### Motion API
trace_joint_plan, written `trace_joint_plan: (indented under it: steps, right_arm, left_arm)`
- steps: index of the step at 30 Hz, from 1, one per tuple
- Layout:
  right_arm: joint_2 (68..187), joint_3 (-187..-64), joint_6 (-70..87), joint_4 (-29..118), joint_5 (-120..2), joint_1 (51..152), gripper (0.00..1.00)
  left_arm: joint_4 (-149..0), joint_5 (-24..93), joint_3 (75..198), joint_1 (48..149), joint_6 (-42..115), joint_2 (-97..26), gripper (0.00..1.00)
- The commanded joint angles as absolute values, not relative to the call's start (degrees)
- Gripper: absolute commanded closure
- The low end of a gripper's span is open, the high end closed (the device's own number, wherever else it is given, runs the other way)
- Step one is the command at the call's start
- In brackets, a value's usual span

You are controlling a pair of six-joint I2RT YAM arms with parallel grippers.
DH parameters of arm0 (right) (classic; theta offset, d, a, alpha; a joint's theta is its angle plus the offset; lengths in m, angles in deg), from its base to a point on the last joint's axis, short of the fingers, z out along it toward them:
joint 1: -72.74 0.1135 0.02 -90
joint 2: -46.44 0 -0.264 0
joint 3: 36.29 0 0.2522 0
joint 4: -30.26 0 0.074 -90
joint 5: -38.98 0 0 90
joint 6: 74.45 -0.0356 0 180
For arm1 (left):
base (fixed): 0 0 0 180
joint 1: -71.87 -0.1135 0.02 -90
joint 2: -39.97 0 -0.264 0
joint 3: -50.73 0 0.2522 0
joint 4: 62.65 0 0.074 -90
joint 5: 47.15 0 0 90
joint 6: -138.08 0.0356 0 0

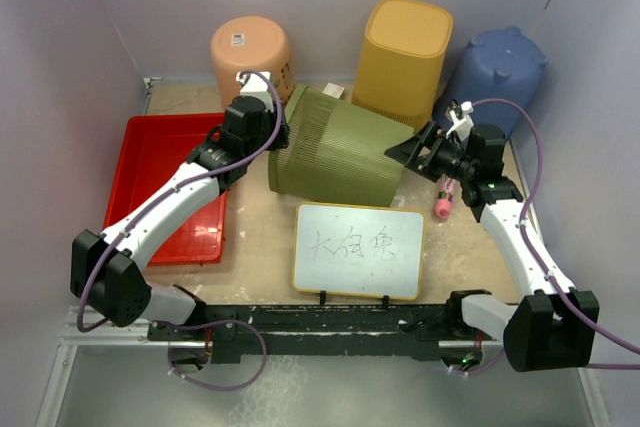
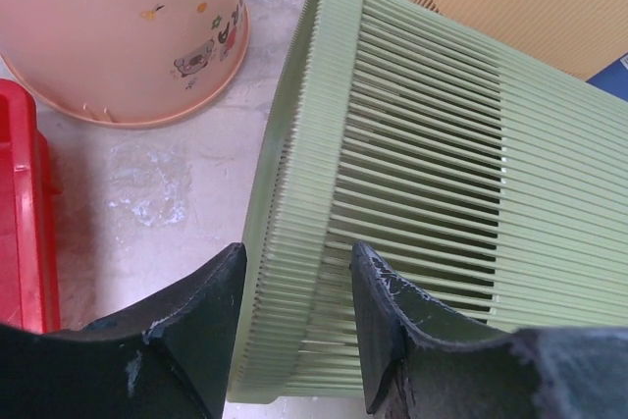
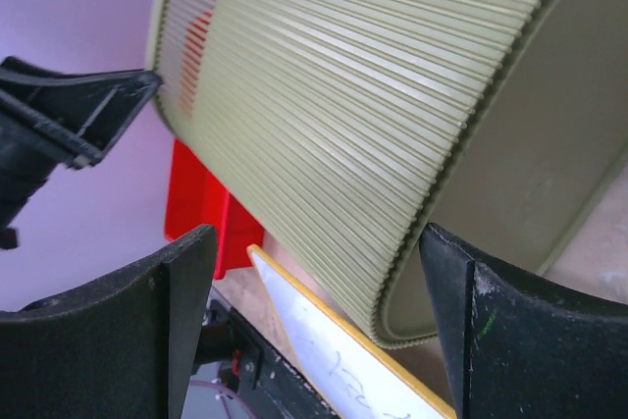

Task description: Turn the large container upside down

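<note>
The large container (image 1: 335,147) is an olive-green ribbed bin lying on its side mid-table, mouth to the left and base to the right. My left gripper (image 1: 268,132) is at the far-left corner of its rim. In the left wrist view the gripper (image 2: 294,252) stands half closed astride the rim band (image 2: 280,242), not yet shut on it. My right gripper (image 1: 405,152) is at the base end. In the right wrist view it (image 3: 319,233) is wide open, with the lower edge of the bin's base (image 3: 461,242) between its fingers, not touching.
A red tray (image 1: 150,157) lies to the left. A peach bucket (image 1: 250,47), a yellow bin (image 1: 405,47) and a blue container (image 1: 495,72) stand along the back. A whiteboard (image 1: 358,247) lies in front of the green bin. A pink object (image 1: 441,205) lies under the right arm.
</note>
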State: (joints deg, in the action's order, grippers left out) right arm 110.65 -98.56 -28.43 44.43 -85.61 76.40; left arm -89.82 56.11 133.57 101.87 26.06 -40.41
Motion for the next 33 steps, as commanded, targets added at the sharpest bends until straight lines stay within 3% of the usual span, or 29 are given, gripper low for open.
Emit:
trace_joint_plan:
  steps: [1,15,33]
  right_arm:
    - [108.0,-99.3,-33.4,33.0,-93.7,76.4,0.15]
    - [107.4,-104.1,-40.1,23.6,-97.3,77.0,0.16]
    - [113.9,-113.3,-41.0,18.6,-94.5,84.2,0.16]
  left_arm:
    - [-91.4,54.5,131.3,101.4,25.8,-43.0,0.56]
    - [-88.3,47.5,130.2,101.4,22.9,-45.8,0.58]
    - [-87.5,46.8,128.9,101.4,22.3,-46.2,0.59]
